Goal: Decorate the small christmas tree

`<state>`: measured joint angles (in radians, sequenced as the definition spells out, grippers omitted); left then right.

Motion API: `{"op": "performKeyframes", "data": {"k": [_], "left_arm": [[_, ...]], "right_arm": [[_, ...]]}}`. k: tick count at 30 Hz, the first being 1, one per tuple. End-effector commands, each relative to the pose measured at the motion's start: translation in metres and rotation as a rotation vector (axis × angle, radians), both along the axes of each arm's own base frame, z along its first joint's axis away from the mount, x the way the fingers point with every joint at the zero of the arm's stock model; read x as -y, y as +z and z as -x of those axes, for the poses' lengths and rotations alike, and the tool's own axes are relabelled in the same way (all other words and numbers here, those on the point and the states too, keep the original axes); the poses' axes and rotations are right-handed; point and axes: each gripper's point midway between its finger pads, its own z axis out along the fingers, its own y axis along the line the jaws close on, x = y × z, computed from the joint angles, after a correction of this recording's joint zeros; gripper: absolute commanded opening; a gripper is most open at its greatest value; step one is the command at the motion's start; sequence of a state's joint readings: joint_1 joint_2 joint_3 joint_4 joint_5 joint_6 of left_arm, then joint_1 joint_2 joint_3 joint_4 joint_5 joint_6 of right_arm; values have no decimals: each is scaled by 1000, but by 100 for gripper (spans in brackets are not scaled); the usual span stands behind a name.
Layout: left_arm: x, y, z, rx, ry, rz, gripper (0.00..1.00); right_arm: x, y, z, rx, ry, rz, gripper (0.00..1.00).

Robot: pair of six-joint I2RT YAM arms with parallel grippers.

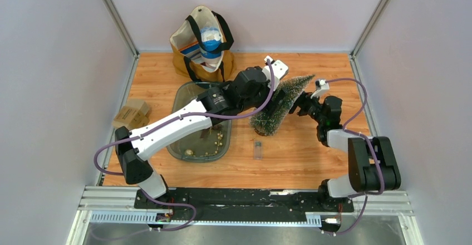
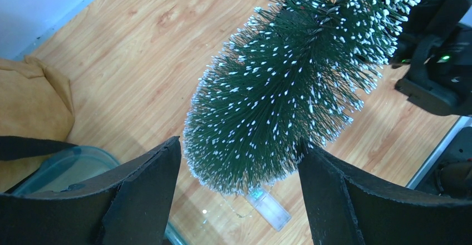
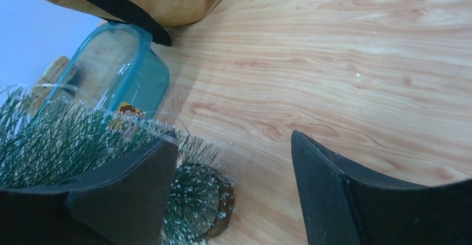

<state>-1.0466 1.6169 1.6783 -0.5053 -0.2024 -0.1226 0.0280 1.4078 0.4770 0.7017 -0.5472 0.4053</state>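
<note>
- My left tool (image 2: 240,143) is open, its two dark fingers (image 2: 139,195) spread wide.
- The small christmas tree (image 2: 278,89) fills the gap just beyond those fingers. Its needles brush the one on the right of my left wrist view; I cannot tell whether anything firmer touches it.
- The tree is tilted on the worktop (image 1: 300,156). Its wide end is low and close to the clear tray (image 1: 177,111), and its tip points up toward the far right.
- My right tool (image 3: 235,136) is also open, with bare wood showing between its fingers.
- It sits beside the upper half of the tree. The frosted needles press against the outer side of the finger on the left of that wrist view.
- I cannot tell which tool, if either, props the tree up.
- A small clear box (image 1: 257,149) lies on the worktop just in front of the tree's wide end.
- A tan bag (image 1: 183,61) stands behind the tray, and cardboard boxes (image 1: 132,114) sit at the left wall.
</note>
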Motion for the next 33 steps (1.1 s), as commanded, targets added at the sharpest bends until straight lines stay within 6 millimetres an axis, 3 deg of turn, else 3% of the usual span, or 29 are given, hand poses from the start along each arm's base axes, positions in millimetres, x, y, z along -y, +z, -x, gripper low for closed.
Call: {"op": "performKeyframes", "data": {"k": [1,5,9,11,13,18,24,26,28,33], "left_arm": [[5,20,-1,35,-21,29,84],[6,18,-1,26,-22,26,84],[6,18,-1,24,-23,19,83],[5,19,-1,25,-19,17,83],[4,20,-2,29,-13,18,83],[3,18,-2,26,-14,11,83],[0,14,-5,26,3,6,83],[-1,12,-6,21,4,4,83],[-2,11,-7,18,12,7,83],[-5,13,-6,18,16,17,83]], "right_arm": [[-1,31,-25,180,-40,-42,77],[-3,20,-32,196,-41,-58,72],[0,20,-30,241,-62,-98,36],[5,26,-21,278,-95,-115,22],[8,27,-13,278,-111,-116,1],[11,23,5,171,-120,-83,0],[33,52,35,65,-211,56,0],[33,50,57,-13,-186,101,0],[29,51,73,-52,-165,88,0],[-2,44,123,-208,-2,-57,0]]}}
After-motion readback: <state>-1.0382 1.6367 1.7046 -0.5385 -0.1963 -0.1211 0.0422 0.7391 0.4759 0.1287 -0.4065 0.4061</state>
